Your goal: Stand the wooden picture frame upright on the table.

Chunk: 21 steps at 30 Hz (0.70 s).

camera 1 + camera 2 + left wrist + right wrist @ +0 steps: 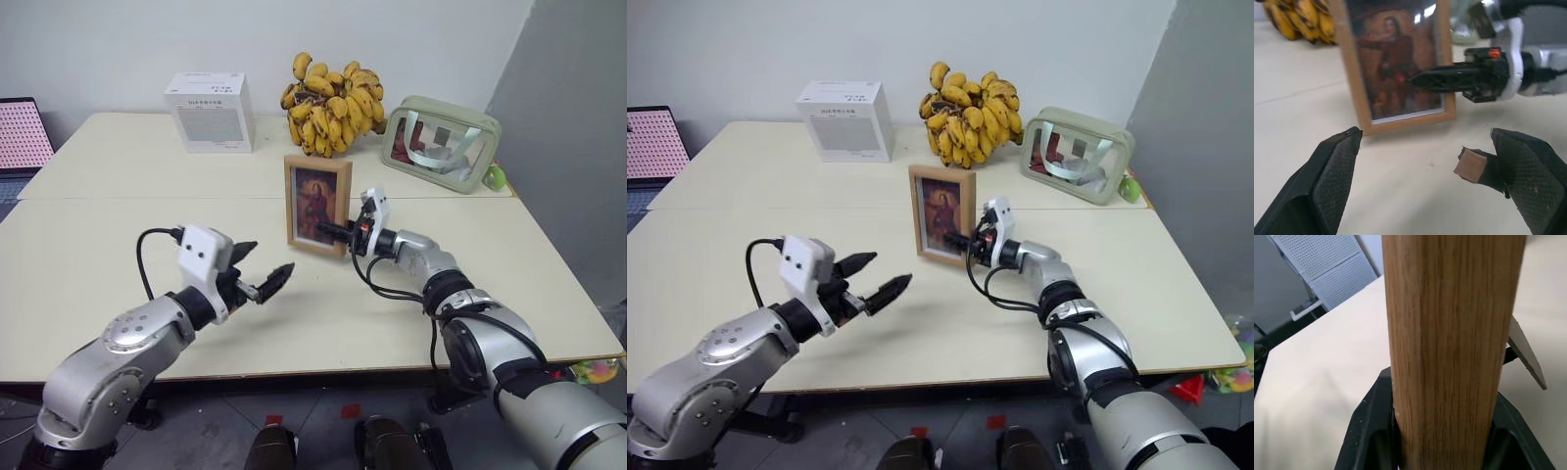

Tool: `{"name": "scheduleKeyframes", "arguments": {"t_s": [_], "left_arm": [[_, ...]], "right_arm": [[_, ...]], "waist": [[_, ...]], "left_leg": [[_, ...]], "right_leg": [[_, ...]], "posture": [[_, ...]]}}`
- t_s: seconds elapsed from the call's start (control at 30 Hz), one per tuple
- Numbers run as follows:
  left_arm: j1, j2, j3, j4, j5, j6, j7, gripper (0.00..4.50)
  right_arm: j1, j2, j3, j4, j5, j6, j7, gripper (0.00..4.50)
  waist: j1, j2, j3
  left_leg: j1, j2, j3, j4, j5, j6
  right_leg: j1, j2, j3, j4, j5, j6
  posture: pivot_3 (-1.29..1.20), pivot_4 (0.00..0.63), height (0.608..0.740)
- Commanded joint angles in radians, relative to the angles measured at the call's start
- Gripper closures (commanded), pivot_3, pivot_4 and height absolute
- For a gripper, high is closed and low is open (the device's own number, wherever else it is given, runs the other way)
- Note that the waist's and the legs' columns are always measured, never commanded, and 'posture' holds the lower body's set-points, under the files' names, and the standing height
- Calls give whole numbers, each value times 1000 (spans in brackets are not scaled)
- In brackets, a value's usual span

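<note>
Upright, wooden picture frame (317, 205) in right pincer (338, 233).

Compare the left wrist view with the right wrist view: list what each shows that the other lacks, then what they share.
Left wrist view: the frame's portrait front, the open left gripper, the right gripper reaching across the wooden picture frame, and bananas.

Right wrist view: the frame's wooden edge close up, clamped between the right gripper's fingers, and the fold-out stand behind.

Both: the frame and the table.
</note>
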Motion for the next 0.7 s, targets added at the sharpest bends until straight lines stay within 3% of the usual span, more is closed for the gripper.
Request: {"name": "scheduleKeyframes", "arguments": {"t_s": [0.03,0.07,0.1,0.17,0.43,0.53,0.6,0.7], "left_arm": [[7,-23,-1,-4,71,-48,-46,0],[7,-39,-2,17,79,-51,-53,0],[5,-52,-1,35,85,-53,-59,0],[-8,-72,4,58,92,-48,-71,0],[-89,-96,21,166,127,-41,-143,0],[-105,-80,41,199,123,-22,-175,0],[-134,-31,75,243,83,34,-235,0],[-190,50,119,309,11,130,-333,0]], "right_arm": [[30,0,1,-19,-42,-56,12,3181],[66,-3,18,-34,-63,-89,14,3181],[97,-7,29,-49,-77,-111,19,2491],[132,-17,35,-75,-92,-127,22,2215],[308,-117,99,-339,-136,-79,105,314],[451,-229,132,-618,-157,5,123,53],[567,-352,137,-925,-140,137,152,53],[622,-458,121,-1239,-42,371,162,53]], "waist": [[-2,0,0],[-1,0,-1],[-1,0,-1],[1,0,-2],[-3,1,-2],[4,1,-2],[11,1,-3],[15,3,-2]], "left_leg": [[-2,0,0,0,0,0],[-2,1,0,0,0,0],[-2,1,-1,0,0,0],[-2,1,-1,0,0,0],[-3,0,-2,2,0,0],[-3,0,-1,1,0,0],[-3,0,-1,1,0,0],[-6,0,-1,1,0,0]], "right_leg": [[-2,0,0,1,0,0],[-3,1,0,2,0,0],[-3,1,-1,2,0,0],[-2,1,-1,2,0,0],[-2,1,-1,2,1,2],[-2,1,-1,2,0,1],[-2,1,-1,1,0,1],[-6,0,-2,2,-1,2]], "posture": [[0,150,740],[0,150,740],[0,150,740],[0,150,740],[0,150,740],[0,150,740],[0,150,740],[0,150,740]]}}
